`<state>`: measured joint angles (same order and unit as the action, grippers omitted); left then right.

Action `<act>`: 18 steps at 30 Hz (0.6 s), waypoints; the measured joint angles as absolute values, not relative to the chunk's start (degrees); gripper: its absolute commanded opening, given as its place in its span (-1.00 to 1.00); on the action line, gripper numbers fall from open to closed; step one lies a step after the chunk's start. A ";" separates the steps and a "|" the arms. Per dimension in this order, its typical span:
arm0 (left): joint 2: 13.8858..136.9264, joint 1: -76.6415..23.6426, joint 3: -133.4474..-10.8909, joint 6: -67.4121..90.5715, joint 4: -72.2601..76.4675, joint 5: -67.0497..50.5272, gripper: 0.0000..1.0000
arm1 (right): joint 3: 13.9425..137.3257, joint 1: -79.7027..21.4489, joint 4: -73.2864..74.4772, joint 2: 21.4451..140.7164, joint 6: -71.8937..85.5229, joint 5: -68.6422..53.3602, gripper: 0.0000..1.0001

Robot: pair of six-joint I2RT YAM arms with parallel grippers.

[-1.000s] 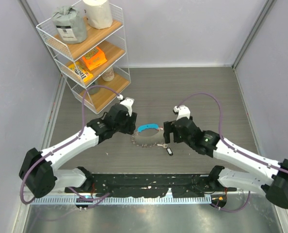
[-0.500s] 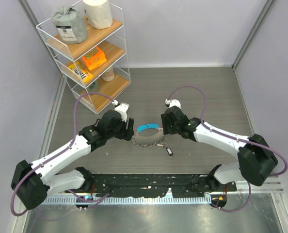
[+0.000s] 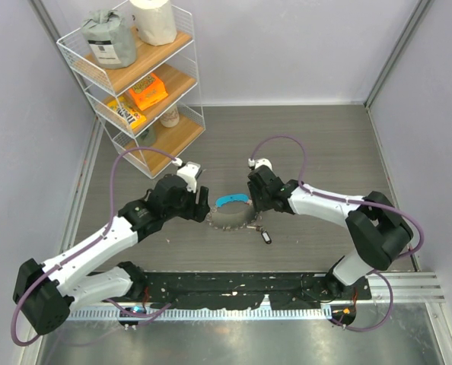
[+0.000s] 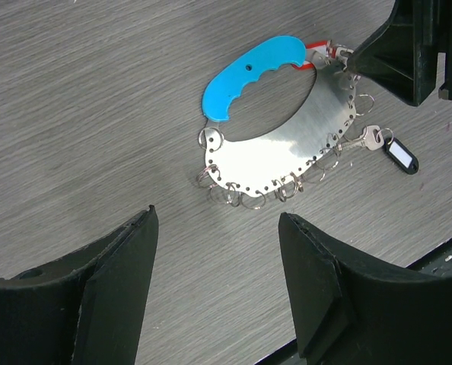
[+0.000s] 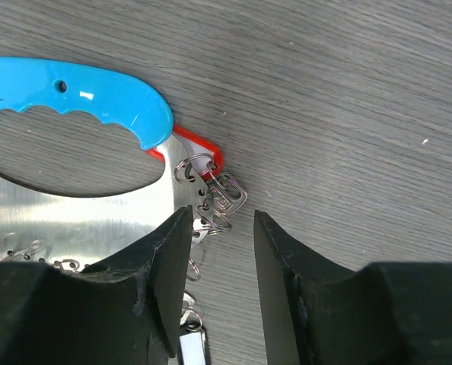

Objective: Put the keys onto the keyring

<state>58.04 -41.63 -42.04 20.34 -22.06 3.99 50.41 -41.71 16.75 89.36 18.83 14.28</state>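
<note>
The grey wood-grain table (image 3: 325, 144) carries everything. A white wire shelf rack (image 3: 138, 84) stands at its far left. The packets and the grey bag's label on it are too small to read.

The keyring (image 3: 230, 217) lies flat at mid-table between the two arms. It is a silvery crescent plate (image 4: 279, 152) whose long axis runs left to right. Its blue handle (image 4: 253, 72) lies along the far edge, and its curved, hole-punched edge faces near. A red tag (image 5: 203, 148) sits at its right end.

The left gripper (image 3: 199, 199) hangs just off the plate's left end. Its jaws are spread wide with nothing between them, as the left wrist view shows (image 4: 217, 228).

The right gripper (image 3: 258, 199) is over the red-tag end. In its own view (image 5: 220, 220) the jaws stand apart by a narrow gap and clasp nothing. The small split rings (image 5: 211, 201) lie just past its fingertips.

Only one key (image 4: 369, 138) is plain to see. It lies flat with a black tag (image 4: 401, 158) on it, just beside the plate's right near edge. Its shaft points back toward the plate. It lies to the near side of the right gripper and across the plate from the left one, so I judge the right arm the nearer for picking it up.

Whether the plate beside the blue handle bears any stamp cannot be made out.
</note>
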 measured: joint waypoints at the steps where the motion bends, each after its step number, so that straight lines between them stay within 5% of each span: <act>1: 58.00 -41.63 -42.00 20.29 -22.06 3.99 0.41 | 50.41 -41.63 16.75 89.41 18.72 14.22 -0.12; 13: 58.00 -41.63 -41.78 19.18 -21.63 3.86 0.42 | 51.40 -41.50 16.71 92.77 18.09 14.02 -0.24; 18: 58.00 -41.63 -41.76 19.00 -21.63 3.86 0.42 | 51.42 -41.50 16.75 93.17 18.13 13.67 -0.59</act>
<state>58.00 -41.63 -41.76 19.00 -21.63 3.86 51.42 -41.50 16.75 93.17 18.13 13.67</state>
